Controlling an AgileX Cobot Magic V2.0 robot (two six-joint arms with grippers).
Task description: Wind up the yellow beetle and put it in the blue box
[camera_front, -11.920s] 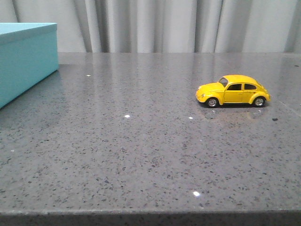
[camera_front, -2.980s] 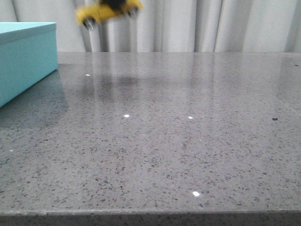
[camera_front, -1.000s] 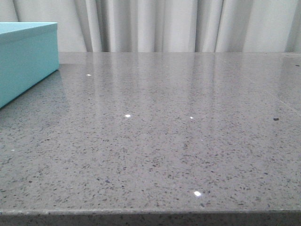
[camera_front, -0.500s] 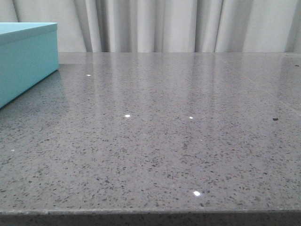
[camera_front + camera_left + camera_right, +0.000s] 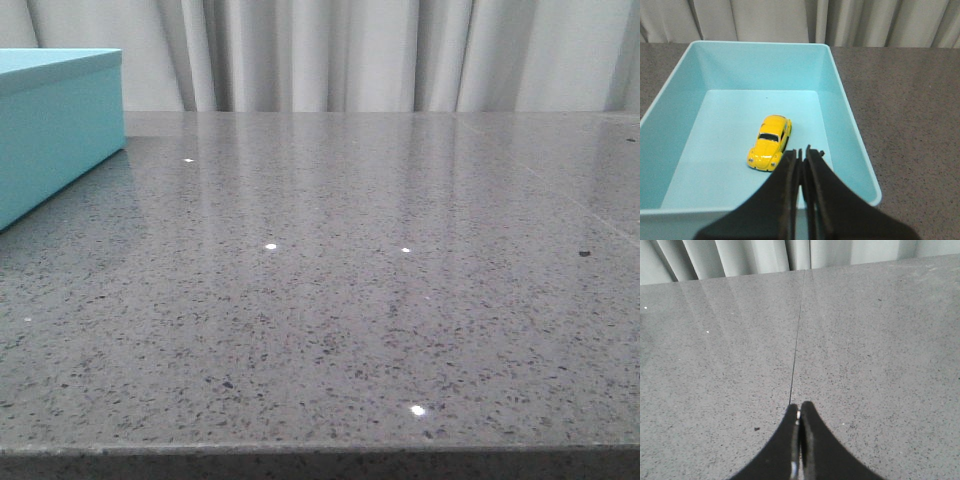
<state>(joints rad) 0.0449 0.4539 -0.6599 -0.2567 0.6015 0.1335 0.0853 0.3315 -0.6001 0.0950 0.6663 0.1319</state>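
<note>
The yellow beetle (image 5: 770,142) stands on its wheels on the floor of the open blue box (image 5: 845,115), seen in the left wrist view. My left gripper (image 5: 801,150) hangs above the box, beside the car and apart from it, shut and empty. The blue box also shows at the far left of the front view (image 5: 55,125); the car does not show there. My right gripper (image 5: 799,406) is shut and empty over bare grey tabletop (image 5: 865,340). Neither gripper shows in the front view.
Grey speckled stone table (image 5: 350,280) with its front edge at the bottom of the front view. A thin seam (image 5: 797,335) runs across it under the right gripper. Grey curtains (image 5: 350,50) hang behind the table.
Over the earlier frames the beetle left its place on the right of the table, passed high toward the box, and is gone from the front view. Both my grippers have risen in the last second.
</note>
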